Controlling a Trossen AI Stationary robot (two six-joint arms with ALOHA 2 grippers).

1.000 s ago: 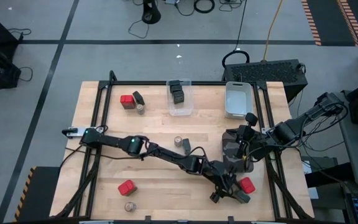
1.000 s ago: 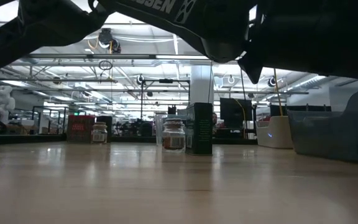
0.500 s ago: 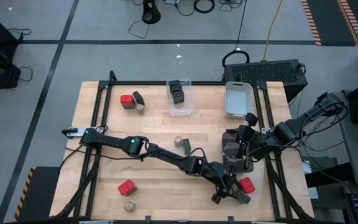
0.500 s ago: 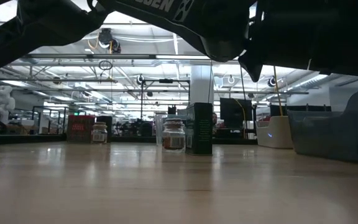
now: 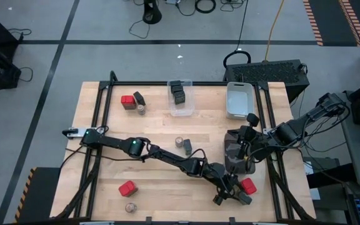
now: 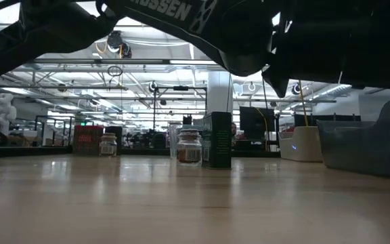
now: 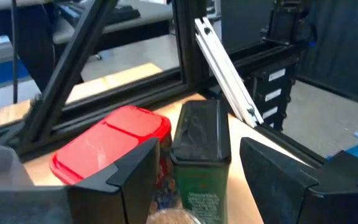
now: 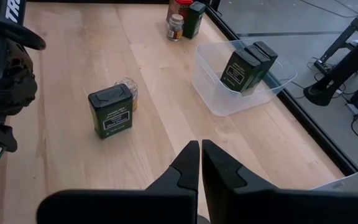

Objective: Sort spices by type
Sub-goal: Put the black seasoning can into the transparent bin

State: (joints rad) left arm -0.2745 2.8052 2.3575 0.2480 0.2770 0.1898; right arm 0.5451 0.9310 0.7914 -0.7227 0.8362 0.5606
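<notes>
A dark tin stands touching a red tin at the surface's near right corner, a small jar just in front of them. The left gripper has its fingers spread around the dark tin, not yet pinching. Closing could clip the red tin and topple both. The right gripper, fingers pressed together, waits by the dark bin

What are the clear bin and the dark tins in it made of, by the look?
The clear bin looks like thin transparent plastic: the wooden table shows through its walls, and its rim is rounded. The three dark tins inside it look like painted metal, hedged: boxy, dark green-black, slight sheen, pale printed labels. The right gripper hangs shut, nearer the camera than the bin.
</notes>
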